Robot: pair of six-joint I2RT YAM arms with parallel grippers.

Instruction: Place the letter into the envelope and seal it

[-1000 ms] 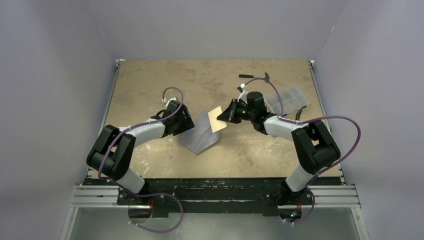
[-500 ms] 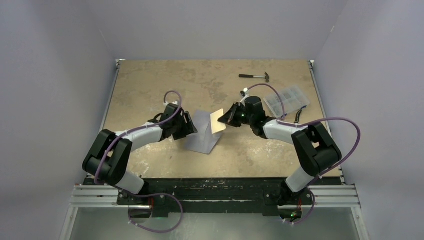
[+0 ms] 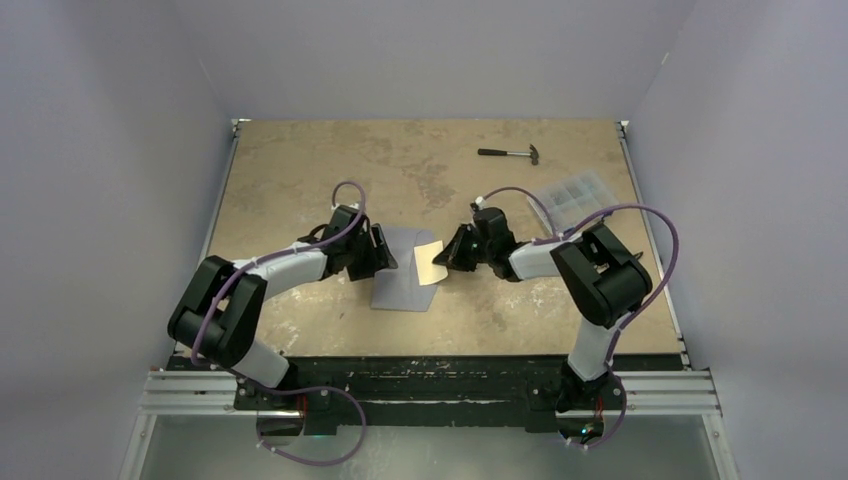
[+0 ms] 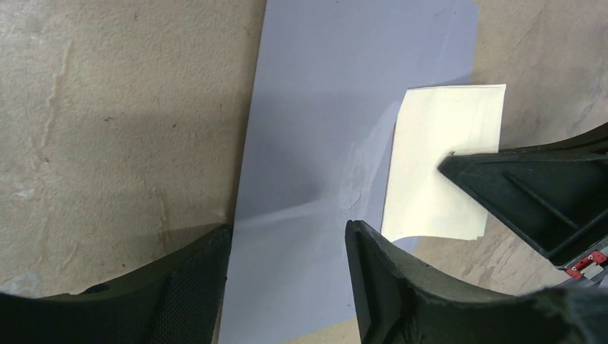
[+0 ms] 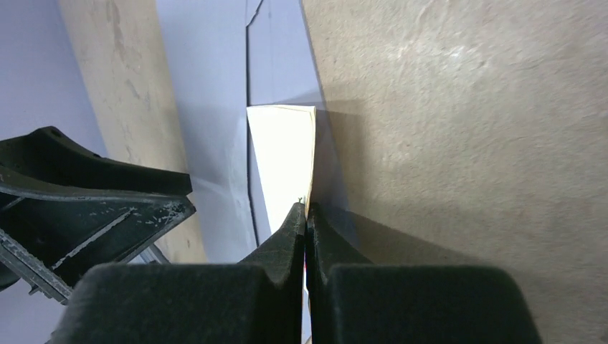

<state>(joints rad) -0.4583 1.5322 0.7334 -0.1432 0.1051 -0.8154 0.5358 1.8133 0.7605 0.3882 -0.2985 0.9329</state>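
Just over the envelope's (image 4: 323, 107) left end, the left fingers (image 4: 362, 247) stand spread wide; at its right edge, the right fingers (image 5: 301, 218) pinch the cream letter (image 5: 283, 150), which overlaps the envelope.

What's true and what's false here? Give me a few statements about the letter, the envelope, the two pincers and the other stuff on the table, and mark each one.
1. The right pincer is shut on the letter. True.
2. The letter sits fully inside the envelope. False: most of the cream sheet shows at the envelope's right edge.
3. The left pincer is clamped shut. False: its fingers stand apart, with the envelope running between them.
4. A hammer lies toward the far right of the table. True.
5. The clear compartment box lies on the table's left side. False: it is on the right side, nearer than the hammer.
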